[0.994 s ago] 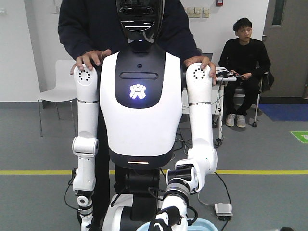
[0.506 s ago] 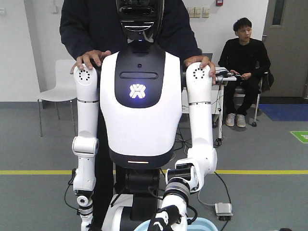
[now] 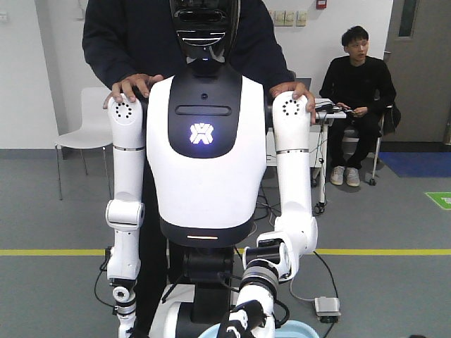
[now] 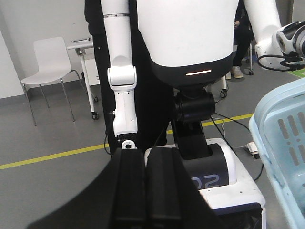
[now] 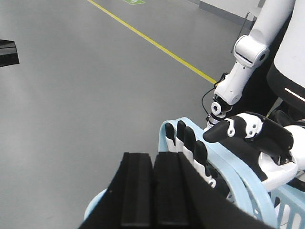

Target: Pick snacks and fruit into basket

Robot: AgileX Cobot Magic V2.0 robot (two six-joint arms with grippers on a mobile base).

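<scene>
The light-blue lattice basket (image 4: 286, 138) hangs at the right edge of the left wrist view. In the right wrist view its handle (image 5: 224, 160) is held by a white humanoid's black-and-white hand (image 5: 188, 143). In the front view only the basket's rim (image 3: 299, 328) shows, at the bottom edge. My left gripper (image 4: 145, 155) is shut on nothing, pointing at the humanoid's base to the left of the basket. My right gripper (image 5: 153, 157) is also shut and empty, close beside the basket's handle. The snacks and the fruit are out of view.
The white humanoid (image 3: 204, 162) stands right in front, with a person behind it resting hands on its shoulders. A seated person (image 3: 356, 91), a white chair (image 3: 88, 127) and a wheeled table (image 4: 83, 45) stand further back. A yellow floor line (image 3: 56, 251) and a small white box with cables lie on the grey floor.
</scene>
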